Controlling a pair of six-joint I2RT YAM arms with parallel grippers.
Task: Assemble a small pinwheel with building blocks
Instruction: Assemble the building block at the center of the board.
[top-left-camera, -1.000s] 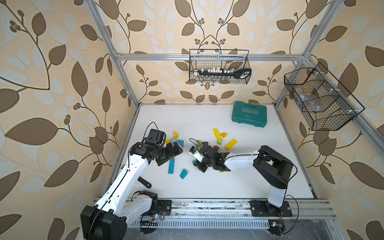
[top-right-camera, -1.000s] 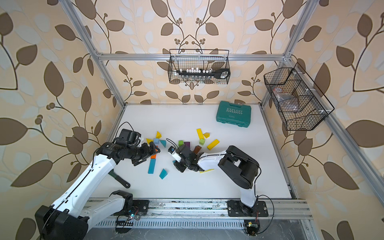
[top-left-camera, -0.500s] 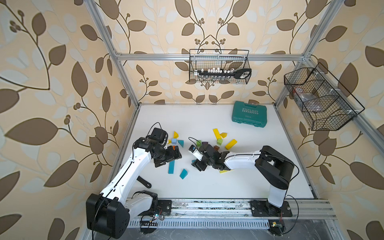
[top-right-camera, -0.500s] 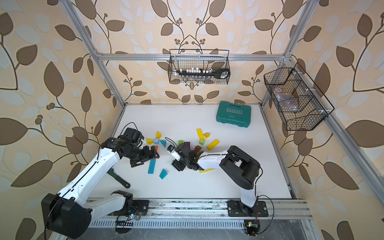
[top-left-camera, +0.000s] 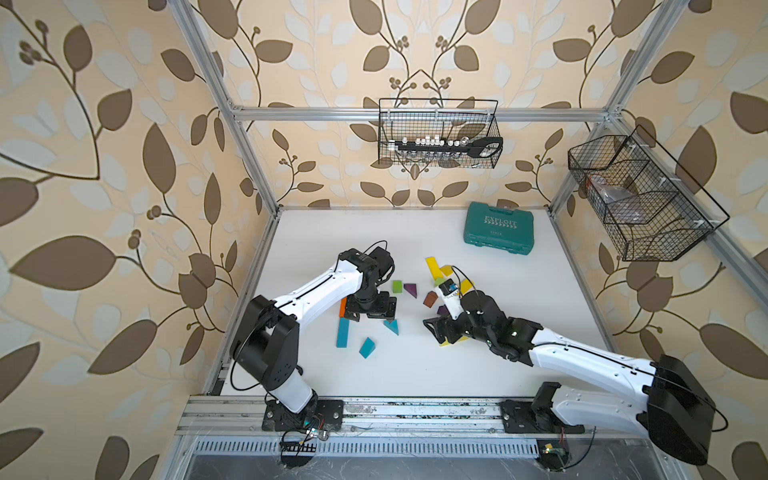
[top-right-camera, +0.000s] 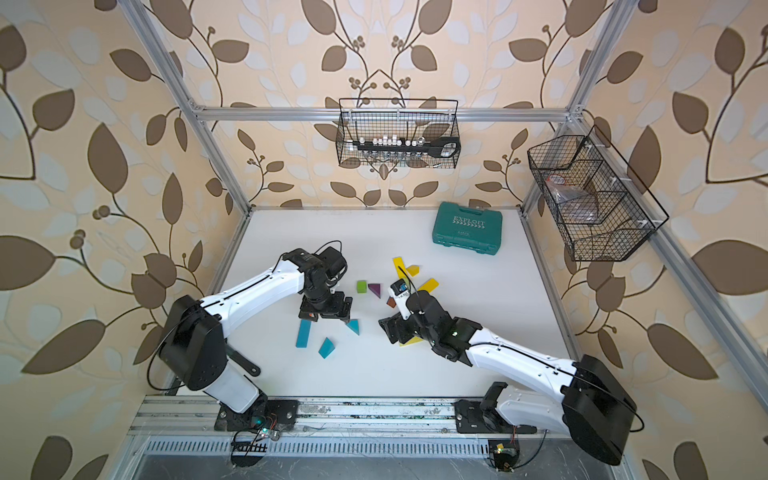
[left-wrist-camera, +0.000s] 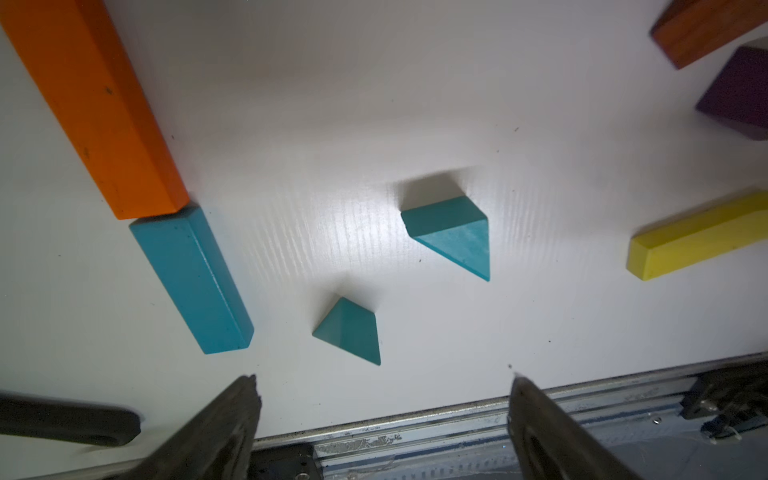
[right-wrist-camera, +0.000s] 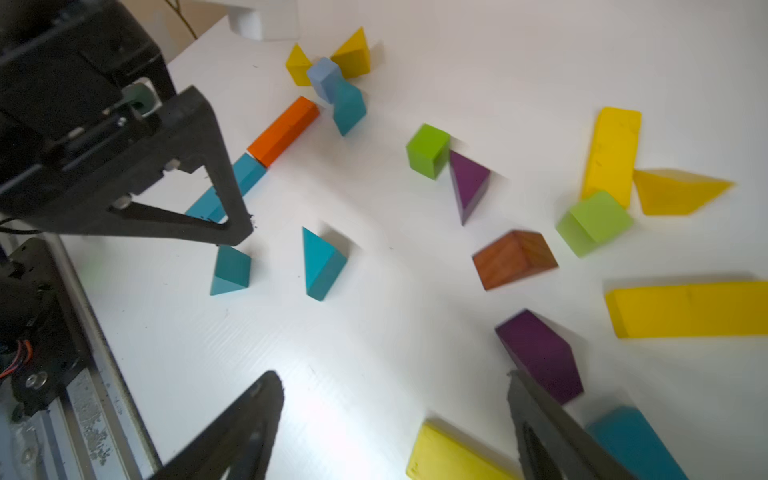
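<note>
Building blocks lie scattered on the white table. An orange bar (left-wrist-camera: 95, 104) touches a teal bar (left-wrist-camera: 191, 278) end to end, with two teal wedges (left-wrist-camera: 453, 237) (left-wrist-camera: 349, 332) beside them. My left gripper (top-left-camera: 370, 318) (left-wrist-camera: 383, 378) hovers open over this group, holding nothing. My right gripper (top-left-camera: 432, 332) (right-wrist-camera: 393, 376) is open too, above a yellow bar (right-wrist-camera: 449, 453), with a purple wedge (right-wrist-camera: 540, 353) by one finger. Further off sit a green cube (top-left-camera: 397, 286), a purple wedge (top-left-camera: 410, 289), a brown wedge (top-left-camera: 430, 298) and yellow bars (right-wrist-camera: 613, 153).
A teal EXPLOIT case (top-left-camera: 498, 228) lies at the back right. Two wire baskets (top-left-camera: 436, 133) (top-left-camera: 640, 199) hang on the walls. The metal rail (top-left-camera: 374, 409) runs along the front edge. A black handle (top-right-camera: 243, 361) lies at the front left.
My right gripper has opened and drawn back to the right, leaving a teal wedge on the table. My left gripper has moved right, over the teal blocks.
</note>
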